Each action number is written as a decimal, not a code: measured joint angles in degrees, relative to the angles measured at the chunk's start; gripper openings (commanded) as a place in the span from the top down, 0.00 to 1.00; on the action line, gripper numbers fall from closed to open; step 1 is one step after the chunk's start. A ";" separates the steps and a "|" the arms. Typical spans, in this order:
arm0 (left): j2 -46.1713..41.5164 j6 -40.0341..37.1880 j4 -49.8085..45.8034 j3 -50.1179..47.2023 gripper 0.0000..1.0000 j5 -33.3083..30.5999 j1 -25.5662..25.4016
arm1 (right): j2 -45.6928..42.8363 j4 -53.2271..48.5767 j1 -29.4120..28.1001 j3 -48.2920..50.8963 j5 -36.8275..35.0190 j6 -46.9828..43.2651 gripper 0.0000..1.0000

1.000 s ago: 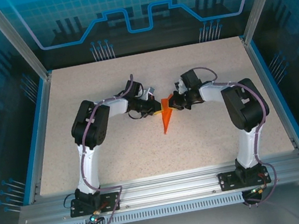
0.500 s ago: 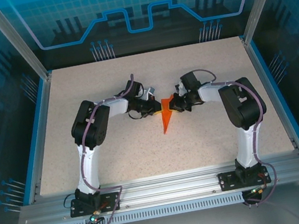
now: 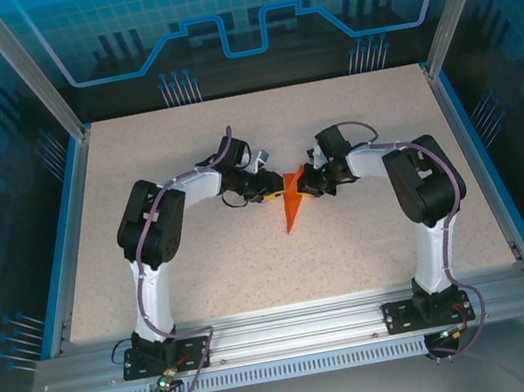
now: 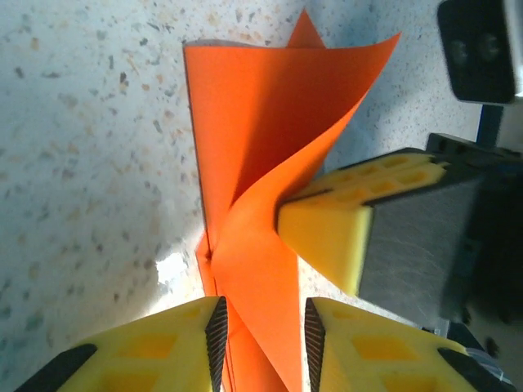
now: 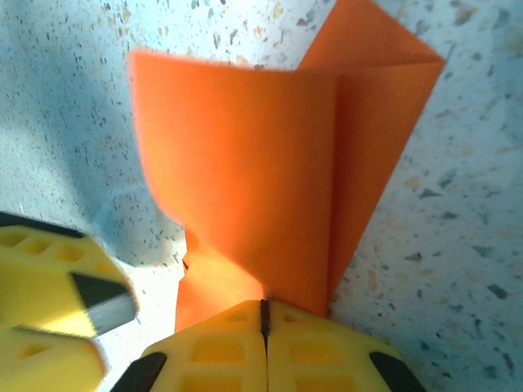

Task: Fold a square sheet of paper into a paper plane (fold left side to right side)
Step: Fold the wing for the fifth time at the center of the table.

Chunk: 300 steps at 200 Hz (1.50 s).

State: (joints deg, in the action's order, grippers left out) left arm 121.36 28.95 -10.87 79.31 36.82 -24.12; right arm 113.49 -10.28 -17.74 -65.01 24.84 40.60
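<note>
The orange sheet of paper [image 3: 292, 213] lies mid-table, folded into a narrow pointed shape with its tip toward the arms. One flap stands up and curls [image 4: 253, 122]. My left gripper [image 3: 277, 193] sits at its left edge; its jaws [image 4: 261, 327] are open, with the paper running loose through the gap. From the right, my right gripper [image 3: 301, 187] is shut on the raised flap [image 5: 245, 147], pinching it at the pads [image 5: 263, 309]. A yellow right finger [image 4: 327, 224] presses against the flap. The left fingers [image 5: 49, 269] show at the lower left of the right wrist view.
The speckled table [image 3: 183, 149] is walled by blue rails [image 3: 70, 210] at the sides and an aluminium frame [image 3: 295, 327] at the near edge. Both arms bend inward, their wrists nearly touching over the paper.
My left gripper has opened and let go of the paper, and the left arm's elbow has swung a little left. The right gripper stays shut on the flap.
</note>
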 measured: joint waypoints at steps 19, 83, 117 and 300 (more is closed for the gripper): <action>-3.43 0.00 -1.73 -0.98 0.68 -0.42 0.00 | 0.00 0.02 0.00 0.02 0.02 0.00 0.95; -8.48 2.64 -3.80 -4.26 0.71 3.32 -4.63 | 0.00 0.07 0.00 0.02 0.07 0.02 0.94; -6.91 3.96 -3.85 -4.24 0.73 4.20 -7.13 | 0.02 0.04 0.00 0.02 0.07 0.00 0.94; -2.12 3.91 -5.57 -4.33 0.77 -0.37 -7.08 | 0.00 0.02 -0.11 0.02 -0.09 -0.63 0.94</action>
State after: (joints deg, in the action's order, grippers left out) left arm 119.24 32.86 -16.45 74.98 36.45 -31.20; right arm 113.49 -10.26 -17.85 -64.99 24.75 39.97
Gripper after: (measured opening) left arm 0.243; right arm 0.060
